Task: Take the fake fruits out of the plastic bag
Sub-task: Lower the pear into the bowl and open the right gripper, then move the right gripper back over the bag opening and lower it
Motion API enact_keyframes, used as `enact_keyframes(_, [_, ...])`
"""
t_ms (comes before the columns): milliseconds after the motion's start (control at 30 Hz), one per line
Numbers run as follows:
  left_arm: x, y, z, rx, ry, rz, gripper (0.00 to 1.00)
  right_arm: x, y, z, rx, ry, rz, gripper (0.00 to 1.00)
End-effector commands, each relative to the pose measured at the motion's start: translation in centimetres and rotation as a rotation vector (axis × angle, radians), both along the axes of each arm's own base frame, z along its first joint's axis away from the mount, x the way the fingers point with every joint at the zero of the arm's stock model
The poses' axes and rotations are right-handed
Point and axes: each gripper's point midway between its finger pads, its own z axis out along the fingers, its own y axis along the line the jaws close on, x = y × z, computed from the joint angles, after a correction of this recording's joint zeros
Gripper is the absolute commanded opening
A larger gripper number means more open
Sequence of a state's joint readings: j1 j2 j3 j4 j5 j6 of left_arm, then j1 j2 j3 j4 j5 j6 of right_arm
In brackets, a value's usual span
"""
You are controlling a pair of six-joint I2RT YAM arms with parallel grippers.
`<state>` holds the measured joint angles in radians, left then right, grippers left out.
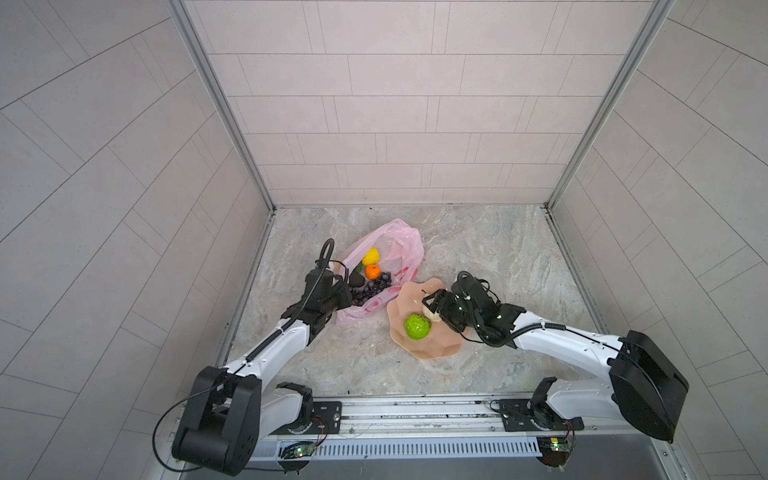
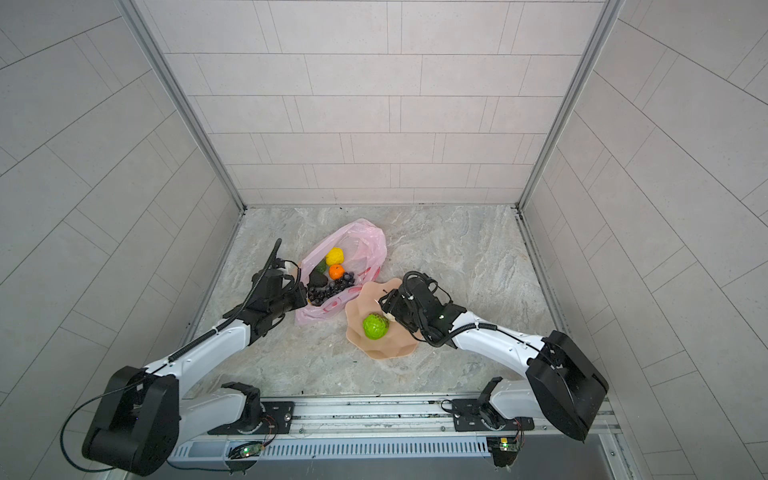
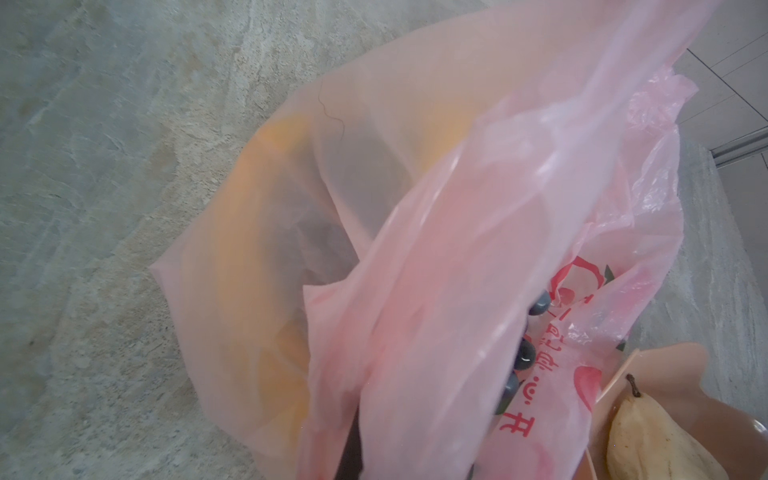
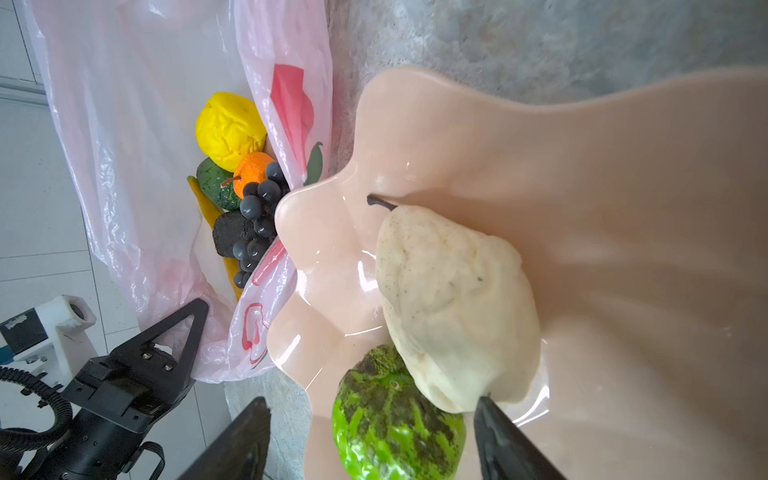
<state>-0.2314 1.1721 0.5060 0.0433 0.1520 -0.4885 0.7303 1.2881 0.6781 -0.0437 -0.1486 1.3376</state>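
The pink plastic bag lies open on the marble floor. Inside it are a yellow fruit, an orange, dark grapes, an avocado, a dark green fruit and a banana. My left gripper is shut on the bag's near rim. A cream pear and a bumpy green fruit rest in the bowl. My right gripper hangs open over them.
The peach scalloped bowl sits right of the bag, its rim touching the plastic. Tiled walls enclose the floor on three sides. The arms' base rail runs along the front edge.
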Motion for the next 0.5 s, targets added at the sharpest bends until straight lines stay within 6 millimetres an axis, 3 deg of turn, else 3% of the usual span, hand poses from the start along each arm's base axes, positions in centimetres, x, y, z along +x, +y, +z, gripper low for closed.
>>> enact_keyframes(0, [0.4, -0.2, 0.9, 0.01, -0.022, -0.011, 0.02, 0.5, -0.8, 2.0, -0.068, -0.06, 0.008, 0.76])
enact_keyframes(133, [0.5, -0.3, 1.0, 0.006, -0.022, -0.014, 0.02, 2.2, -0.5, 5.0, -0.239, -0.152, 0.107, 0.76])
enact_keyframes(233, [0.4, -0.2, 1.1, 0.007, -0.025, -0.009, 0.02, 3.6, 0.2, 5.9, -0.311, -0.198, 0.148, 0.76])
enact_keyframes(467, [0.3, 0.1, 1.4, 0.007, -0.039, 0.006, 0.02, 7.4, 6.3, 5.6, -0.394, -0.253, 0.297, 0.75])
